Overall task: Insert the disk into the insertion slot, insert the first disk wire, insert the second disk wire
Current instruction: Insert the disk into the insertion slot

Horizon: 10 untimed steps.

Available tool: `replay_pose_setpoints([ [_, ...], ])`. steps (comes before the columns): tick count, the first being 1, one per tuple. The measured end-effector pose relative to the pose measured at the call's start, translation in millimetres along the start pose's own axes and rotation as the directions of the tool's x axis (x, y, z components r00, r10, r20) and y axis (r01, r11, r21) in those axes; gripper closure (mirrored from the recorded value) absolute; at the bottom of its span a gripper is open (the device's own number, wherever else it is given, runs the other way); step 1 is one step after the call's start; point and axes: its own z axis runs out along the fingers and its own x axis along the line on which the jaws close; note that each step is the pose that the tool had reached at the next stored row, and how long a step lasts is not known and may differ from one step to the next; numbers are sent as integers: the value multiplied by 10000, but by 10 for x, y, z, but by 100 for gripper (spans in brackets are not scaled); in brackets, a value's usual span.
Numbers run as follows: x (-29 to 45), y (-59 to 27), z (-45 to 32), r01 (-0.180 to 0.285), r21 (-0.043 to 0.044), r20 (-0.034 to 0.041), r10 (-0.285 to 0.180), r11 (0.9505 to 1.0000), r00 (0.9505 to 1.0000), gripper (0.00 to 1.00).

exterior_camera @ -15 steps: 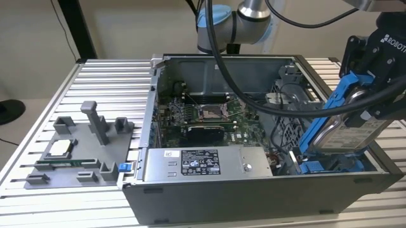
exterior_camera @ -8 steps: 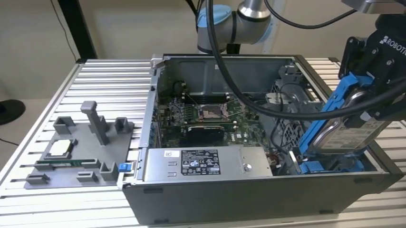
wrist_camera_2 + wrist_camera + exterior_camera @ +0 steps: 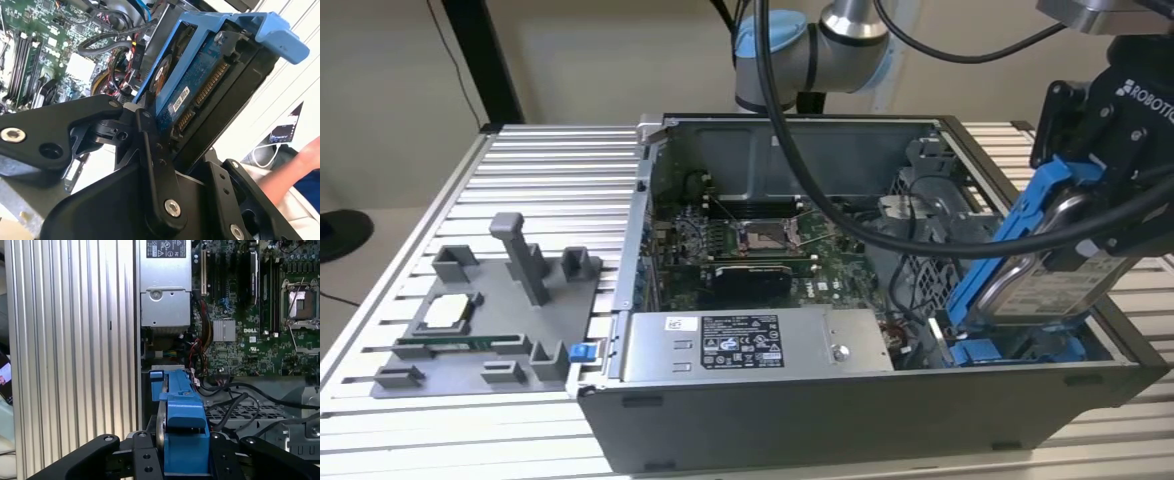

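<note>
Exterior view, gripper clamped on the steeply tilted disk, its lower end at the insertion slot below the gripper

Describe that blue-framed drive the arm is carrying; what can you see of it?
The disk is a silver metal hard drive with a white label, clipped in a bright blue plastic bracket. The second wrist view shows a blue circuit board with a row of connector pins on its other face. It is steeply tilted. The gripper is shut on its upper end, and its lower end is down by the insertion slot, on the exterior view's right. It is not yet lying flat in the slot.
</note>
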Motion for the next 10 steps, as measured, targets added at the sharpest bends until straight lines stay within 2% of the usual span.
replay_pose_setpoints([
  [10,0,-2,42,21,0,0,-21,10000,10000,100],
])
